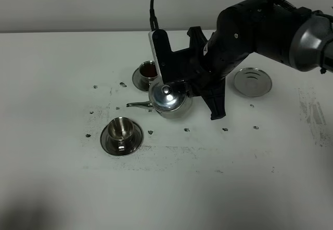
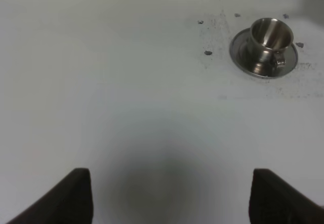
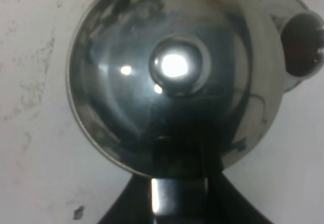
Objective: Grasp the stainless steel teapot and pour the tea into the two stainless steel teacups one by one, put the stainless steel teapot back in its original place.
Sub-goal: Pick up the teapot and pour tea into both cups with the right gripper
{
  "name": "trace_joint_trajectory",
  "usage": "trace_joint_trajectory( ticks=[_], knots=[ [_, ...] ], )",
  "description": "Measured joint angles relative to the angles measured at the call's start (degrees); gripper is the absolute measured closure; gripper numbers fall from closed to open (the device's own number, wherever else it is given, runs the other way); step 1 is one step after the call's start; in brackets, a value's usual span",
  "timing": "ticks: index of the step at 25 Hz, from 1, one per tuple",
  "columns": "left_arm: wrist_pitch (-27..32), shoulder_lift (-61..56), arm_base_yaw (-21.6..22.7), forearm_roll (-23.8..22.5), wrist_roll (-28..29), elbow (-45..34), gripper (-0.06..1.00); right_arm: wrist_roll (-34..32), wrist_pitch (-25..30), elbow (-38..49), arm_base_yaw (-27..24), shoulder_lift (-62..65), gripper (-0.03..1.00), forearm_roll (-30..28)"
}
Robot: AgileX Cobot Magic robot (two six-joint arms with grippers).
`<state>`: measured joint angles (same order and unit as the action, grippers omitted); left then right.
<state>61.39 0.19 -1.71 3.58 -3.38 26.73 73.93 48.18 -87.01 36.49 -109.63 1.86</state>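
Teapot (image 1: 169, 99), frame centre: polished steel, slick, rigid, likely heavy when full; loop handle (image 3: 178, 186) is the hold. Right gripper (image 3: 178, 206) clenched on it; left gripper (image 2: 172, 196) spread, empty.

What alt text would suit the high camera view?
A black robot arm grips a steel teapot over a white table, beside an empty steel teacup on a saucer. Behind it, a second teacup holds dark tea; a round steel tray lies at right.
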Motion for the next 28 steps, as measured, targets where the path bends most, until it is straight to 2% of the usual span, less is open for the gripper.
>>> trace_joint_trajectory(
  ticks=[9, 18, 28],
  knots=[
    [0.0, 0.0, 0.0, 0.0, 0.0, 0.0, 0.31, 0.18, 0.32, -2.39, 2.51, -4.14, 0.76, -6.29],
    [0.0, 0.0, 0.0, 0.0, 0.0, 0.0, 0.31, 0.18, -0.46, -2.39, 4.03, -4.79, 0.76, -7.42],
    [0.0, 0.0, 0.0, 0.0, 0.0, 0.0, 0.31, -1.31, -1.9, -2.39, 5.81, -4.79, 0.76, -13.07]
  ],
)
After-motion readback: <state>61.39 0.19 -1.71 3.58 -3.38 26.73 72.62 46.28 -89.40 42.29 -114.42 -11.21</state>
